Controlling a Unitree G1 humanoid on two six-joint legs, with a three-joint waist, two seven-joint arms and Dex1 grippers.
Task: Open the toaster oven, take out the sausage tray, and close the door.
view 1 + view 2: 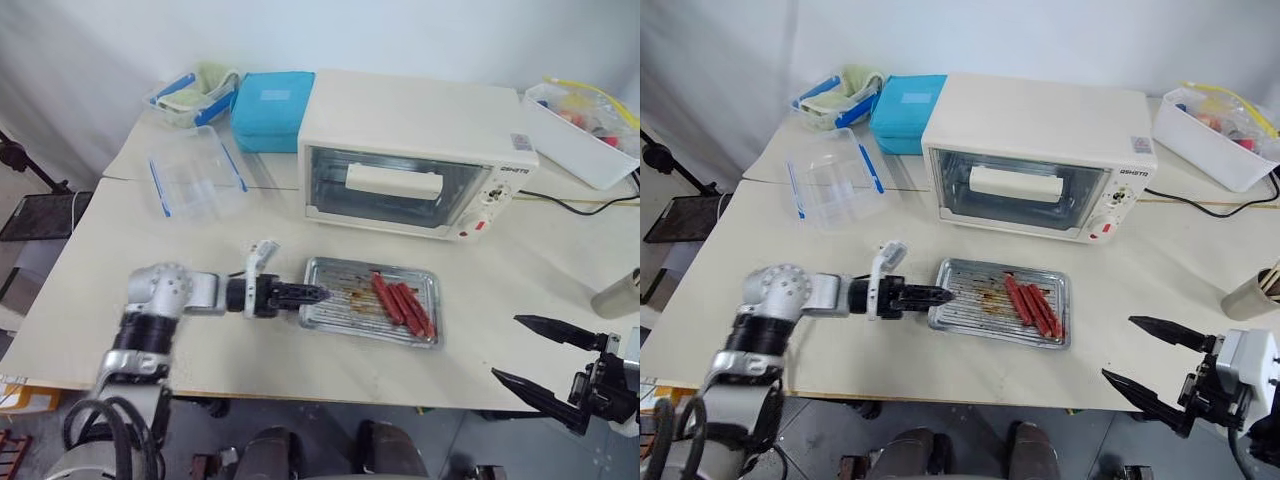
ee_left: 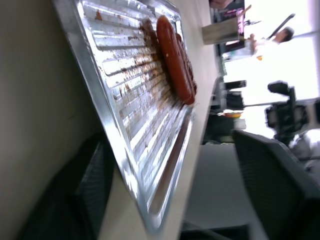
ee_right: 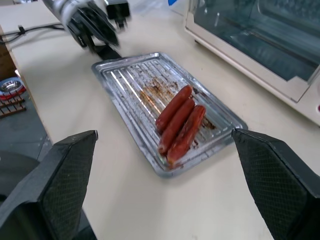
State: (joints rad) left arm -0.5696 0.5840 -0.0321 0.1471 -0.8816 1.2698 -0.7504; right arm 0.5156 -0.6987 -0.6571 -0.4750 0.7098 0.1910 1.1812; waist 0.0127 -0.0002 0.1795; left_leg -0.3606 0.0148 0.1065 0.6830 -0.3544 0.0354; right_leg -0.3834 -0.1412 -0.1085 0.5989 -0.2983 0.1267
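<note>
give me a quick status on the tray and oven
Left gripper open at sausage tray rim. Right gripper open, clear. Tray on table; toaster oven door shut. Nothing in the way.

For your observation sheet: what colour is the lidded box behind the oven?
Teal lidded box; left eye view.

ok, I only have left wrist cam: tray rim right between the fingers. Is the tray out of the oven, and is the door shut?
Observer: Tray's out. The sausage tray lies flat on the table in front of the toaster oven, and the door looks closed.
Operator: Left gripper clamped on it?
Observer: No. The left gripper sits at the tray's left short edge with its jaws open.
Operator: Where's the right arm?
Observer: The right gripper hangs open off the table's near right corner, apart from the tray. Its wrist view shows three sausages side by side on the tray.
</note>
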